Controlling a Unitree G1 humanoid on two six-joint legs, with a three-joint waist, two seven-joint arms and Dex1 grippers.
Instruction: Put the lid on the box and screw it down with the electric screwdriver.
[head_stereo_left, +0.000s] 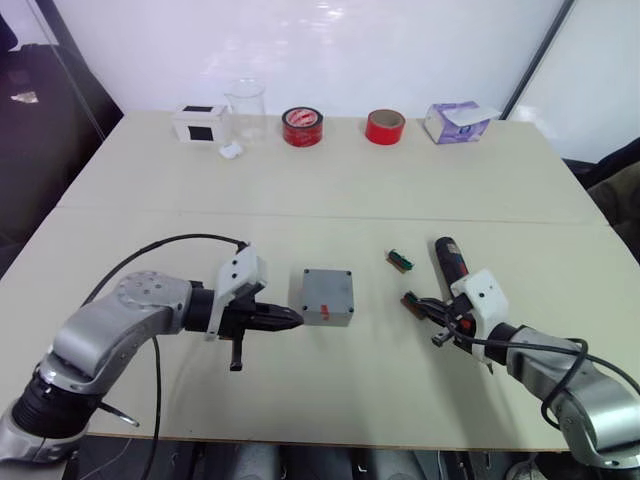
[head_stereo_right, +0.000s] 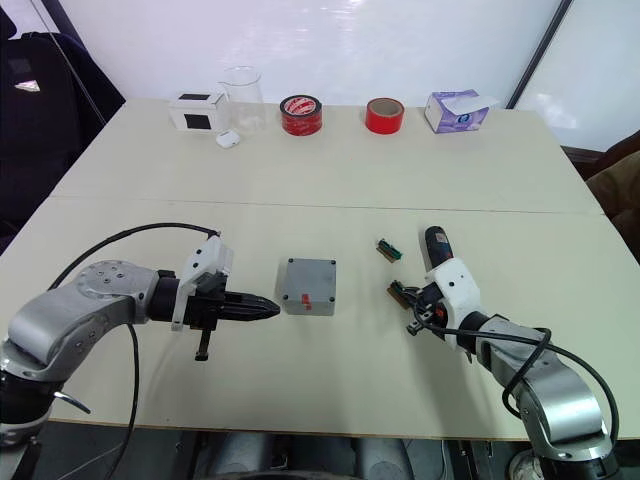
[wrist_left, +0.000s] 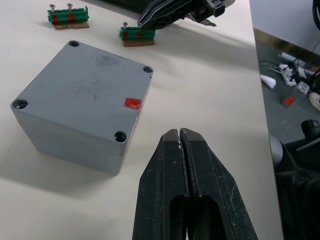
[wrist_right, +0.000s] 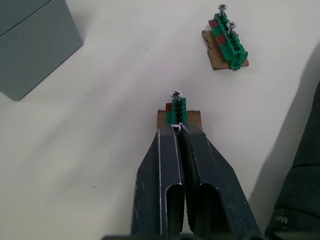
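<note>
Grey box (head_stereo_left: 328, 296) mid-table, lid (wrist_left: 85, 90) on top. Left gripper (head_stereo_left: 292, 319) just beside it, fingers pressed together, empty. Right gripper (wrist_right: 178, 128) likewise closed, tips touching a green screw holder (wrist_right: 178, 109). Electric screwdriver (head_stereo_left: 449, 258) lying beside. Second holder (head_stereo_left: 401, 261) nearby.

box (head_stereo_left: 327, 295) mid-table (head_stereo_left: 330, 190), left hand (head_stereo_left: 296, 319) just left; electric screwdriver (head_stereo_left: 447, 256) right; tape rolls (head_stereo_left: 302, 126) behind

The right wrist view's edge cuts off the electric screwdriver (wrist_right: 300, 190).
</note>
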